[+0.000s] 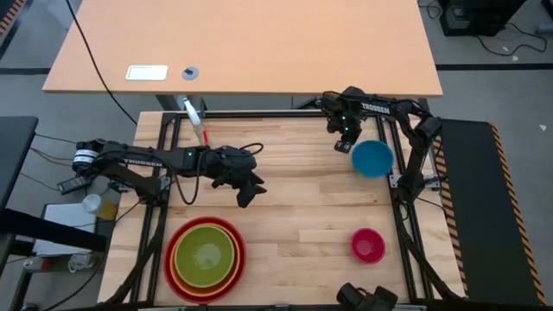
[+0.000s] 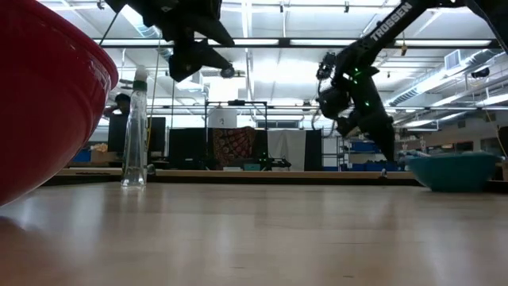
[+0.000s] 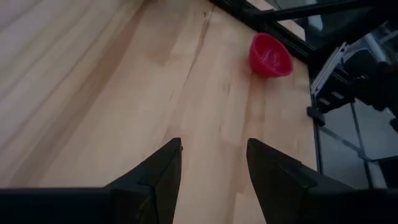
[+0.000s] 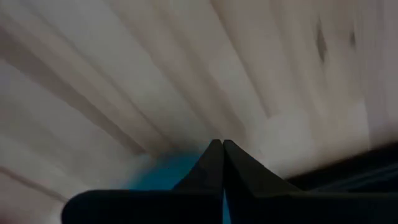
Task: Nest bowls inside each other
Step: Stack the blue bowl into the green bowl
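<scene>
A blue bowl (image 1: 372,158) rests on its base on the table at the far right, also seen in the low view (image 2: 452,170). My right gripper (image 1: 344,145) hangs just beside the bowl's left rim; its fingers (image 4: 217,149) are shut together with nothing between them, and blue shows behind them. A small pink bowl (image 1: 367,245) stands at the near right. A green bowl (image 1: 206,253) sits nested inside an orange one and a red one (image 1: 235,233) at the near left. My left gripper (image 1: 251,192) hovers open above the table's middle, its fingers (image 3: 163,168) pointing toward the pink bowl (image 3: 270,55).
A clear bottle (image 2: 135,131) stands at the table's far left side (image 1: 197,121). Black frame rails run along the table's left and right edges (image 1: 404,216). Bare wood lies between the stack and the pink bowl.
</scene>
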You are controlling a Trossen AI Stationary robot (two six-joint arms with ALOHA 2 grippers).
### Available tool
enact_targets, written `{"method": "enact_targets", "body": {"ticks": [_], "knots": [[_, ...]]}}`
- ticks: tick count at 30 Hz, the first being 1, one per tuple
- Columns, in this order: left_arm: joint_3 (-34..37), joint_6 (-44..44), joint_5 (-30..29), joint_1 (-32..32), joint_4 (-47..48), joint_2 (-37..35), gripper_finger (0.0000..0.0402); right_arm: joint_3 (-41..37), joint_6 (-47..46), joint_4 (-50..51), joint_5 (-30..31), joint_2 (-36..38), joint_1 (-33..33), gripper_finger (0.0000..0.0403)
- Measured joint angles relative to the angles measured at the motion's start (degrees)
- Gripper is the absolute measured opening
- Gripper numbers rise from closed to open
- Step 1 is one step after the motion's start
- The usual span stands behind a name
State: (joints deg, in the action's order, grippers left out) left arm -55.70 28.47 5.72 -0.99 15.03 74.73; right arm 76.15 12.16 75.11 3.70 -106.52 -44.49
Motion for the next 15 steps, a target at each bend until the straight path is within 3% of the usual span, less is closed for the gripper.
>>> {"method": "enact_targets", "body": {"ticks": [7,15], "knots": [[0.1,-0.2,0.0,-0.2,2.0,-1.9,0.0183,7.4,-1.2,3.0,1.0,0.0,3.5,0.0026],[0.1,1.8,0.0,-0.3,-0.9,-2.5,0.0183,10.5,2.7,13.0,7.3,0.2,1.5,0.0107]]}}
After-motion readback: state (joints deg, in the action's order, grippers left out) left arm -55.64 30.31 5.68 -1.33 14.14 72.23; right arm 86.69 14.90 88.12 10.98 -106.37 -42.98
